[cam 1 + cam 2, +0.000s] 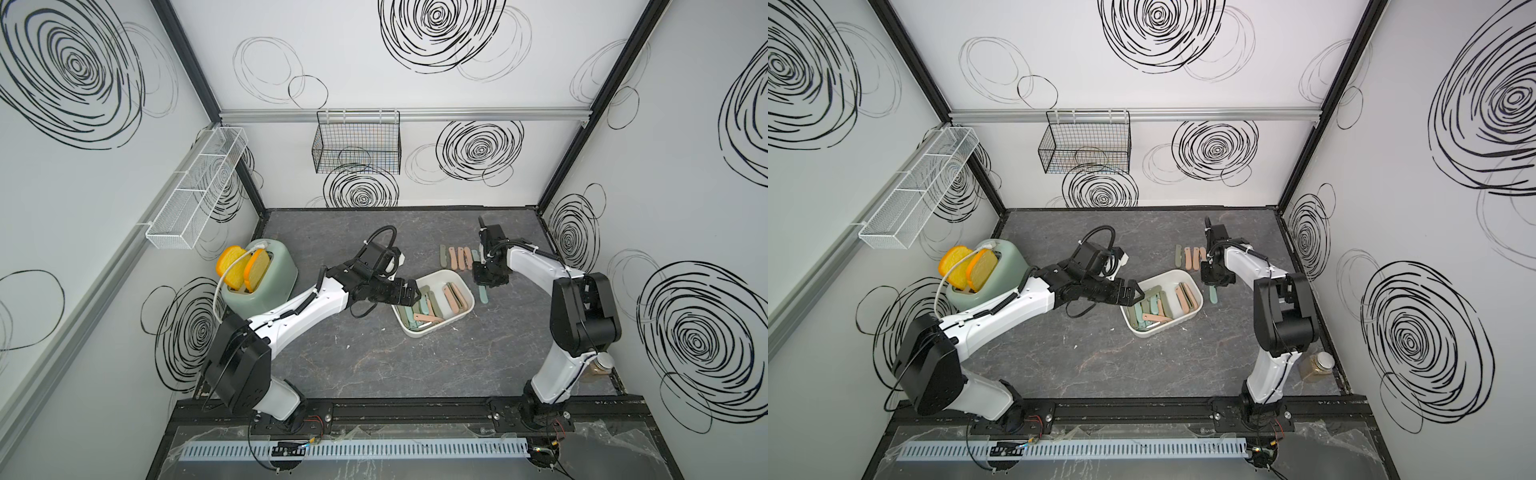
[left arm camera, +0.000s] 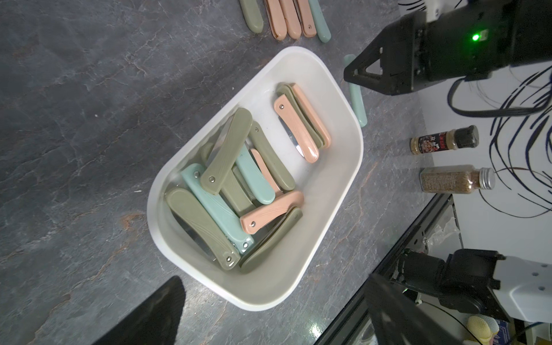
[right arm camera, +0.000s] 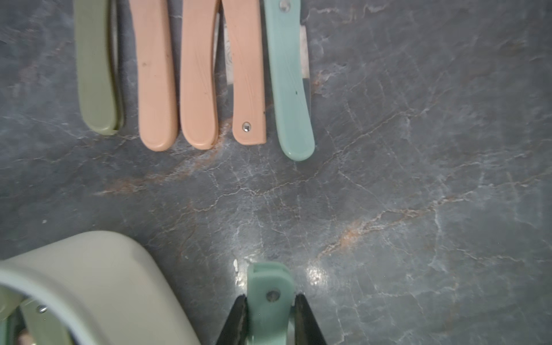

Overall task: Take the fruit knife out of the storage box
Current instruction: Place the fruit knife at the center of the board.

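Far L: green toaster w/ 2 toast slices standing in slots, white cable draped over it. L tool hangs over box's L end, fully released, nothing in it; L wrist view shows its fingers spread wide, box betw them. Box sits mid worktop, skewed to the edges. Inside: pile of folding knives, green/teal/pink, crisscrossed at the end nearer robot, some blades partly out. Also a pink+green stack along the short wall at the far end, one blade showing. Behind box, flat on worktop, apart from it: row of 5 knives side by side, handles parallel: green, 3 pink, teal. R tool is just R of box, pointing down, clenched on teal knife near its rivet. That knife is outside box, just beside its R wall, lying roughly parallel to row. Whether it touches worktop: can't tell. Far R by wall, past R arm: spice jar.
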{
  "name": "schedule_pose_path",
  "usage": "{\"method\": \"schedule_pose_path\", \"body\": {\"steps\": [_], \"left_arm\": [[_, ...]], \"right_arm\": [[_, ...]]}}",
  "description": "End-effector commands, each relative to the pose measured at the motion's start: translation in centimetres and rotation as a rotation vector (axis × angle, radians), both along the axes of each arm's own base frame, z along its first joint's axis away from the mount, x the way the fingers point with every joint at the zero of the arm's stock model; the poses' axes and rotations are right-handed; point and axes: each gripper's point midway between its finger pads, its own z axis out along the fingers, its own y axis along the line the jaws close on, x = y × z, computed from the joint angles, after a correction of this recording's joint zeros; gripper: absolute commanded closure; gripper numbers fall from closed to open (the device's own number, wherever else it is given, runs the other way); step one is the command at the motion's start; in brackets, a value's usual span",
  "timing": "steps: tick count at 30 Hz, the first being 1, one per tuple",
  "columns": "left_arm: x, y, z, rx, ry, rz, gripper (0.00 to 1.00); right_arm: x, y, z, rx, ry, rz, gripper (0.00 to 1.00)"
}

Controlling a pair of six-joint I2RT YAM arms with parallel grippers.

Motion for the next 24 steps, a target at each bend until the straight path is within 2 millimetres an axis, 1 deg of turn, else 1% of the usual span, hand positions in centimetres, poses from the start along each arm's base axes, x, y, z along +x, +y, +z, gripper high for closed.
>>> {"method": "schedule_pose_path", "body": {"steps": [1, 4, 14, 20, 21, 23, 24], "left_arm": [[0.7, -0.7, 1.0, -0.018, -0.029, -0.01, 0.02], [0.6, -0.7, 0.6, -0.009, -0.025, -0.012, 0.02], [0.7, -0.6, -0.1, 0.0, -0.014, -0.009, 0.02], [0.7, -0.6, -0.2, -0.001, -0.01, -0.005, 0.02], [0.7, -0.6, -0.3, 0.0, -0.009, -0.005, 0.02], [0.6, -0.5, -0.3, 0.0, -0.01, -0.002, 0.02], [0.6, -0.4, -0.3, 0.0, -0.01, -0.001, 0.02]], "right_arm": [[0.6, -0.9, -0.9, -0.041, 0.009, 0.01, 0.8], [0.8, -1.4, -1.5, -0.05, 0.019, 0.01, 0.79], [0.9, -1.8, -3.2, -0.057, 0.052, 0.017, 0.78], [1.5, -1.8, -3.5, -0.061, 0.054, 0.022, 0.77], [1.6, -1.9, -3.5, -0.064, 0.053, 0.021, 0.76], [1.6, -1.9, -3.4, -0.065, 0.049, 0.019, 0.63], [1.7, -1.9, -3.3, -0.063, 0.046, 0.02, 0.59]]}}
